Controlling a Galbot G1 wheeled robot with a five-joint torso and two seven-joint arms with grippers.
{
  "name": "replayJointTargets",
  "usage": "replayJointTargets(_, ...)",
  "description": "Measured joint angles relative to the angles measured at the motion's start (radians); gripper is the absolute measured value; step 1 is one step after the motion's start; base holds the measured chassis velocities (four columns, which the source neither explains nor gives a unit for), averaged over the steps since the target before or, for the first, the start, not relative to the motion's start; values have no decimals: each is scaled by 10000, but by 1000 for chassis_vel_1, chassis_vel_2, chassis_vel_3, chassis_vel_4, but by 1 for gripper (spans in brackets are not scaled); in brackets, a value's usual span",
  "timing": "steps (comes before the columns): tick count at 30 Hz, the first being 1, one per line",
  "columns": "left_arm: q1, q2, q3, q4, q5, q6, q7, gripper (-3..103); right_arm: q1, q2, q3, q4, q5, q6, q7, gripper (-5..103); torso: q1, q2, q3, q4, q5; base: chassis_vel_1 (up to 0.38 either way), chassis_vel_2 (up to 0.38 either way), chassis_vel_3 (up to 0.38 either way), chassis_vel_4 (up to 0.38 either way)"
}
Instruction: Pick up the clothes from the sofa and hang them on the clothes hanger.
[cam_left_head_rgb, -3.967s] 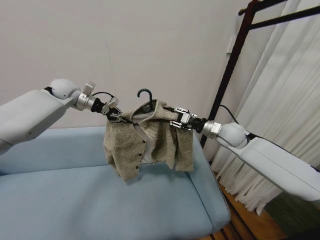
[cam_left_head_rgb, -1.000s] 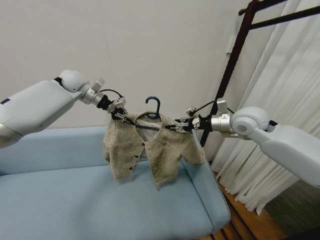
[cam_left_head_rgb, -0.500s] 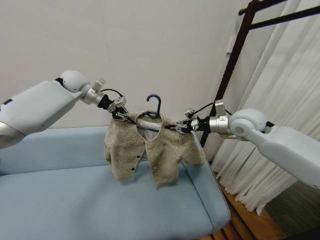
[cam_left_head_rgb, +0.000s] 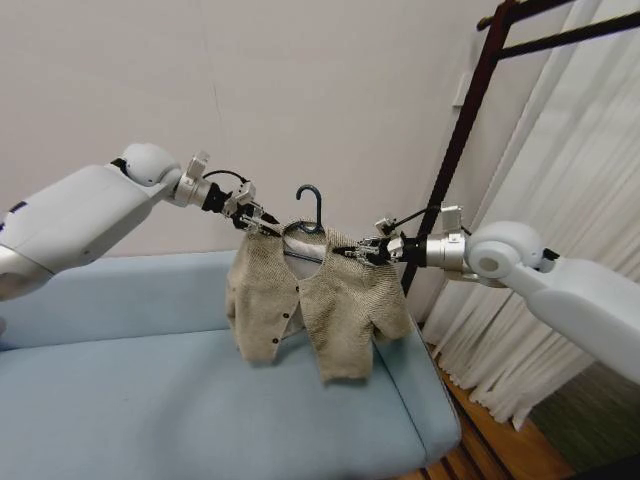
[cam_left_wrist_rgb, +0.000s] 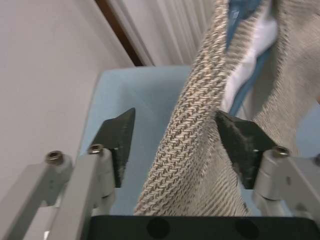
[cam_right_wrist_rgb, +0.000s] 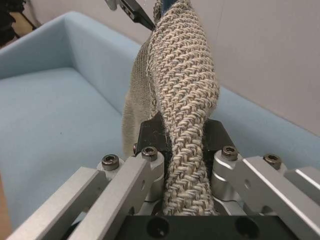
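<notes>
A beige knitted cardigan (cam_left_head_rgb: 310, 300) hangs on a dark blue hanger (cam_left_head_rgb: 312, 205) in the air above the light blue sofa (cam_left_head_rgb: 120, 400). My left gripper (cam_left_head_rgb: 262, 222) is at the cardigan's left shoulder. In the left wrist view its fingers (cam_left_wrist_rgb: 120, 142) stand apart, open, with the knit (cam_left_wrist_rgb: 200, 150) running between them and a gap on one side. My right gripper (cam_left_head_rgb: 362, 252) holds the other shoulder. In the right wrist view this gripper (cam_right_wrist_rgb: 184, 145) is shut on a thick roll of the knit (cam_right_wrist_rgb: 185, 90).
A dark clothes rack post (cam_left_head_rgb: 462, 130) rises just behind the right gripper, its bars at the top right. White curtains (cam_left_head_rgb: 580, 200) hang at the right. A plain wall stands behind the sofa, and wooden floor (cam_left_head_rgb: 480, 440) shows beyond the sofa's right end.
My left gripper has moved right toward the hanger hook. The cardigan has shifted right with it, is bunched narrower and hangs a little lower. The right gripper has moved a little sideways and down.
</notes>
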Motion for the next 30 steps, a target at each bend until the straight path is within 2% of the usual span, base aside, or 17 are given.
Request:
replayJointTargets(3, 231, 149, -102, -379, -615, 228, -1594, 72, -257, -220, 58, 280, 391, 334, 656, 10, 0, 0, 1, -1, 1, 0, 0, 0, 0)
replayJointTargets(4, 231, 149, -102, -379, -615, 228, -1594, 72, -257, -220, 58, 280, 391, 334, 656, 10, 0, 0, 1, -1, 1, 0, 0, 0, 0)
replayJointTargets(5, 310, 170, -179, -439, -741, 240, -1929, 72, -311, -256, 91, 339, 436, 391, 779, 10, 0, 0, 0, 0, 1, 0, 0, 0, 0)
replayJointTargets(7, 649, 166, -678, -600, -901, 336, -2652, 82, -400, -293, 200, 447, 570, 467, 1069, 10, 0, 1, 0, 0, 2, 0, 0, 0, 0)
replayJointTargets(8, 987, 150, -1169, -797, -1009, 437, -3307, 88, -431, -287, 338, 504, 718, 493, 1382, 10, 0, 1, 0, 0, 0, 0, 0, 0, 0)
replayJointTargets(9, 987, 150, -1169, -797, -1009, 437, -3307, 88, -431, -287, 338, 504, 718, 493, 1382, 10, 0, 1, 0, 0, 0, 0, 0, 0, 0)
replayJointTargets(11, 1432, 151, -1663, -1133, -1279, 474, -4376, 93, -446, -255, 552, 564, 900, 484, 1815, 10, 0, 1, 0, 2, 2, 0, 0, 0, 0)
replayJointTargets(12, 1825, 184, -2027, -1496, -1650, 494, -5376, 97, -447, -221, 798, 639, 1153, 373, 2276, 10, 0, 1, 0, -1, 0, 0, 0, 0, 0)
replayJointTargets(14, 2329, 293, -2497, -2123, -2295, 527, -6764, 100, -440, -168, 1214, 787, 1635, 58, 3004, 10, 1, 1, 1, -1, -2, 0, 0, 0, 0)
replayJointTargets(16, 2447, 332, -2626, -2294, -2467, 547, -7014, 100, -435, -156, 1341, 835, 1798, -37, 3180, 10, 1, 1, 0, -1, -1, 0, 0, 0, 0)
replayJointTargets(18, 3021, 519, -3355, -3102, -3392, 803, -7910, 100, -411, -103, 1855, 1022, 2417, -473, 3775, 10, 0, 1, 0, 1, -1, 0, 0, 0, 0)
replayJointTargets(22, 3552, 690, -4110, -3634, -4030, 926, -8495, 100, -410, 27, 2317, 1123, 2827, -834, 4248, 10, -1, 2, 0, -1, 1, 0, 0, 0, 0)
replayJointTargets(23, 3966, 872, -4687, -3989, -4348, 938, -9053, 100, -427, 112, 2550, 1161, 2969, -930, 4461, 10, -1, 1, 0, -2, 0, 0, 0, 0, 0)
replayJointTargets(24, 4241, 1016, -5046, -4210, -4497, 945, -9319, 100, -432, 143, 2654, 1178, 3070, -974, 4528, 10, 0, 2, 0, -2, 0, 0, 0, 0, 0)
replayJointTargets(25, 4241, 1016, -5046, -4210, -4497, 945, -9319, 100, -432, 143, 2654, 1178, 3070, -974, 4528, 10, 0, 2, 0, -2, 0, 0, 0, 0, 0)
replayJointTargets(28, 5382, 1691, -6545, -4996, -5509, 934, -9552, 100, -433, 168, 2925, 1230, 3401, -1044, 4504, 10, -1, 2, -1, 6, -2, 0, 0, 0, 0)
replayJointTargets(30, 5598, 1797, -6790, -5131, -5714, 932, -9526, 100, -434, 164, 2956, 1250, 3418, -1054, 4456, 10, -1, 2, -1, 6, -2, 0, 0, 0, 0)
